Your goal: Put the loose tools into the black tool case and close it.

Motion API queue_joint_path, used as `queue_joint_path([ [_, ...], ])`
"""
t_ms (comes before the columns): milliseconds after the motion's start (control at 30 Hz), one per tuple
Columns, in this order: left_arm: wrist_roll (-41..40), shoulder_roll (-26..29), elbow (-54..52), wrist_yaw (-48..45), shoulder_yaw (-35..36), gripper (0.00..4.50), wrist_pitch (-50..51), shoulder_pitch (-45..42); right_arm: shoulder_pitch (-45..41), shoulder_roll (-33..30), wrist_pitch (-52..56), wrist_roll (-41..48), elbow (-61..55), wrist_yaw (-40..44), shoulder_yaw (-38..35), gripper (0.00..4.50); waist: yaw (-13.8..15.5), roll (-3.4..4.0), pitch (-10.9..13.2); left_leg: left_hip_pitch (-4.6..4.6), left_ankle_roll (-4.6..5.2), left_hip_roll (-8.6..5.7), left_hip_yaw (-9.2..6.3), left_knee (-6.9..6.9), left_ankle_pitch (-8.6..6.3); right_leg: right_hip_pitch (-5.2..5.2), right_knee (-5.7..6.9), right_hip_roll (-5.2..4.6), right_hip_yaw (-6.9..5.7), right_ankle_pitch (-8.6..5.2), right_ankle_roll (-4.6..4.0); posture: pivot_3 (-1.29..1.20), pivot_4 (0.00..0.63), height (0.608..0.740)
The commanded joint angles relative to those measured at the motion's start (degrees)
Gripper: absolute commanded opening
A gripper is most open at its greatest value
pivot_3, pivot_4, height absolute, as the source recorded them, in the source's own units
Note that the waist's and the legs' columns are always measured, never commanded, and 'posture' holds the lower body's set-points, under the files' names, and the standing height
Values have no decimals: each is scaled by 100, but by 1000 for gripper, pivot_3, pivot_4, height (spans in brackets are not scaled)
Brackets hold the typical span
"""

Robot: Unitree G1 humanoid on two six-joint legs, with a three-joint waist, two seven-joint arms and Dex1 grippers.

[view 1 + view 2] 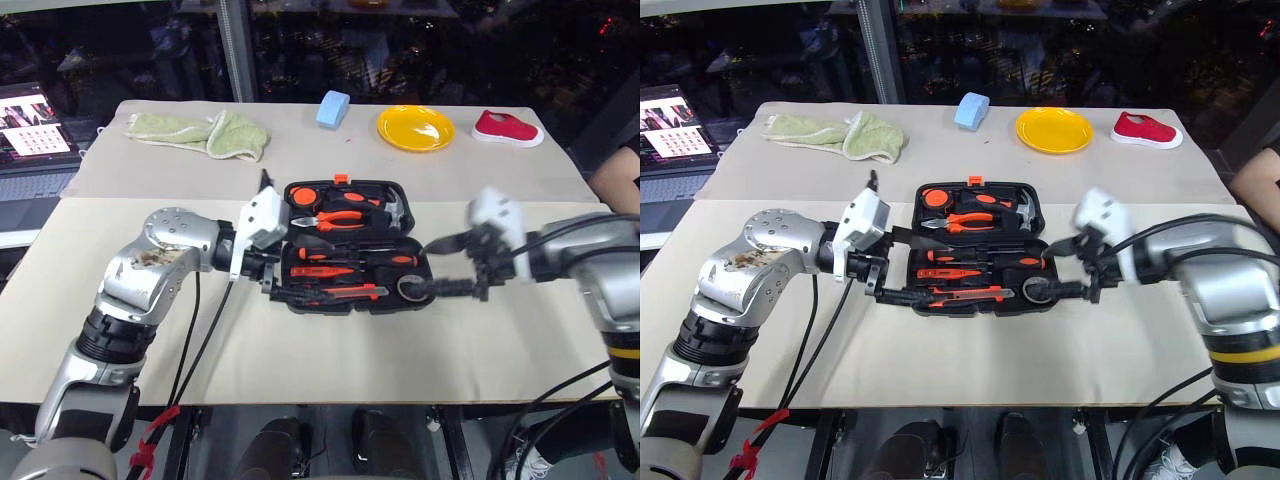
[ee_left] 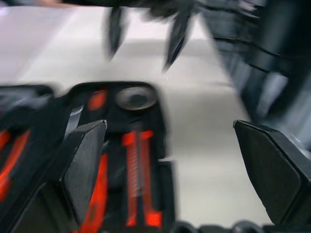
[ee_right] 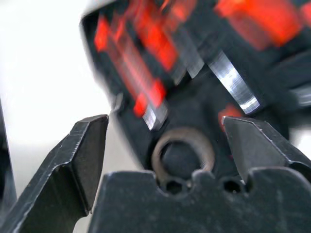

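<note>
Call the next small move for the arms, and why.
Probably pull the right gripper back clear of the black tool case, then start folding the lid shut. The grey tape roll sits in its corner recess, the right jaws are open and empty, the open left gripper is moving at the case's other end, and I see no loose tools on the table.
</note>
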Motion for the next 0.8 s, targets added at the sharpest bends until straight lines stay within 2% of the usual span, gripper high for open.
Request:
queue_joint_path([
  [33, 153, -11, 286, 809, 584, 3963, 71, 156, 526, 62, 329, 186, -5, -706, -998, 3293, 41, 0, 0, -2, 1, 0, 0, 1, 0, -2, 1, 0, 1, 0, 0, 0, 150, 732],
  [100, 277, 60, 383, 938, 633, 3370, -44, 268, 792, 60, 141, 94, 30, -967, -1105, 2651, 45, 0, 0, -2, 1, -1, 2, 0, 0, -4, 2, 1, 1, 0, 0, 0, 150, 732],
  [200, 525, 152, 651, 1202, 691, 2183, -58, 411, 988, 230, -35, -16, 322, -1512, -1233, 1558, 32, 0, 0, -1, 0, -1, 10, -2, 0, -6, 4, 1, 5, 0, 0, 0, 150, 732],
  [267, 976, 208, 1028, 1579, 600, 1570, -231, 491, 1055, 393, -240, -116, 516, -1823, -1175, 979, 0, 1, -1, 7, -7, -1, 13, -2, -4, 0, 5, 1, 9, 0, 0, 0, 150, 732],
  [300, 1152, 216, 1168, 1710, 545, 1073, -300, 518, 1071, 441, -325, -142, 564, -1900, -1104, 481, -14, 1, -1, 12, -21, -1, 19, -4, -11, 2, 5, 1, 13, 0, 0, 0, 150, 732],
  [367, 1320, 169, 1290, 1807, 446, 425, -327, 558, 1048, 521, -511, -219, 683, -1971, -864, 12, -33, 1, -1, 13, -23, -1, 20, -6, -9, 0, 9, 2, 14, 0, 0, 0, 150, 732],
  [500, 1434, -128, 1317, 1953, 279, 425, -200, 491, 835, 596, -1126, -645, 1103, -2001, -74, 12, -44, 1, -1, 17, -23, -1, 22, -3, -9, 4, 11, 0, 13, 1, 0, 0, 150, 732],
  [800, 1541, -427, 1083, 1753, -274, 425, -236, 596, 210, 769, -1976, -1064, 1969, -1733, 870, 12, -48, 1, -1, 15, -22, -3, 24, -5, -9, 1, 9, 0, 13, 1, 1, 0, 150, 732],
])
